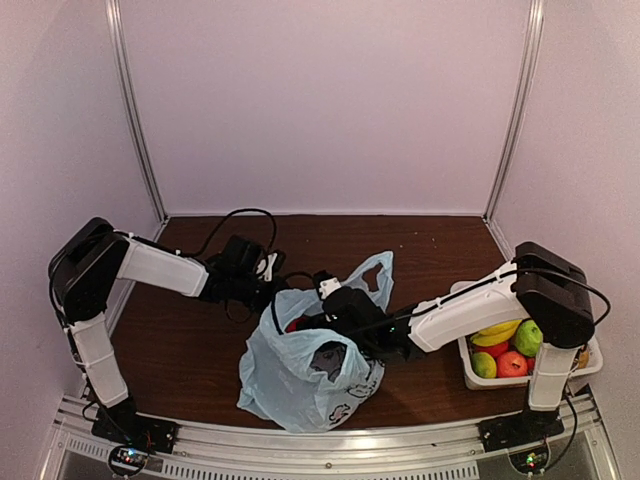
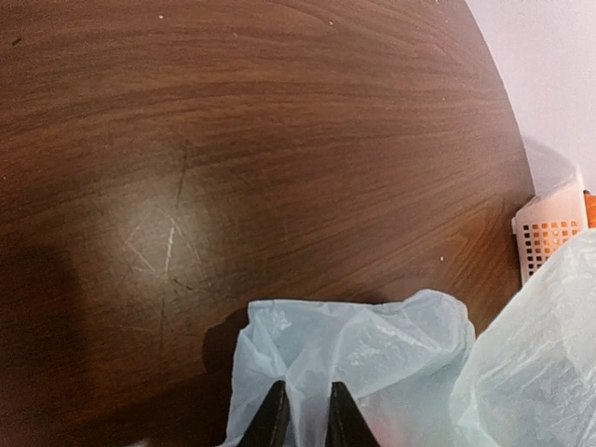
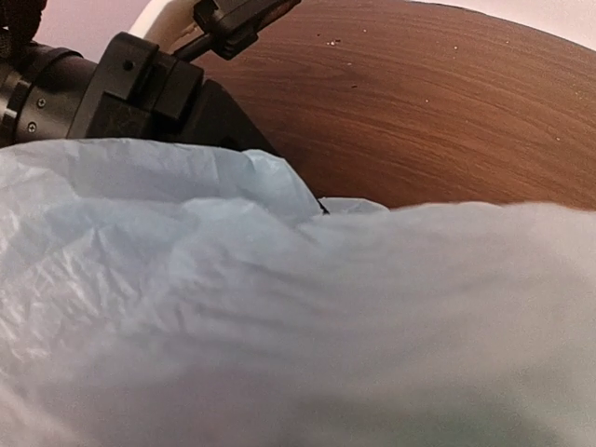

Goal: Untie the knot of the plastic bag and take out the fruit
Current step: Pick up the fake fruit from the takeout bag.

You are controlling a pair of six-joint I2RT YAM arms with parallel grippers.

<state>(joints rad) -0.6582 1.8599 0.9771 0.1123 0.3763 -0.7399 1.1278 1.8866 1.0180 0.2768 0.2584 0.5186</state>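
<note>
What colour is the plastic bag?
The thin plastic bag is light blue, clearest in top external view.

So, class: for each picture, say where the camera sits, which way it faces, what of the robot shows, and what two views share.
Top: above and behind the arms, looking down on the table; left arm and right arm show, bag between them, basket at right.
Left wrist: low over the table, facing the basket; left gripper pinches the bag's edge.
Right wrist: pressed against the bag, facing the left gripper; own fingers hidden.
Shared: both wrist views show bag and table.
</note>
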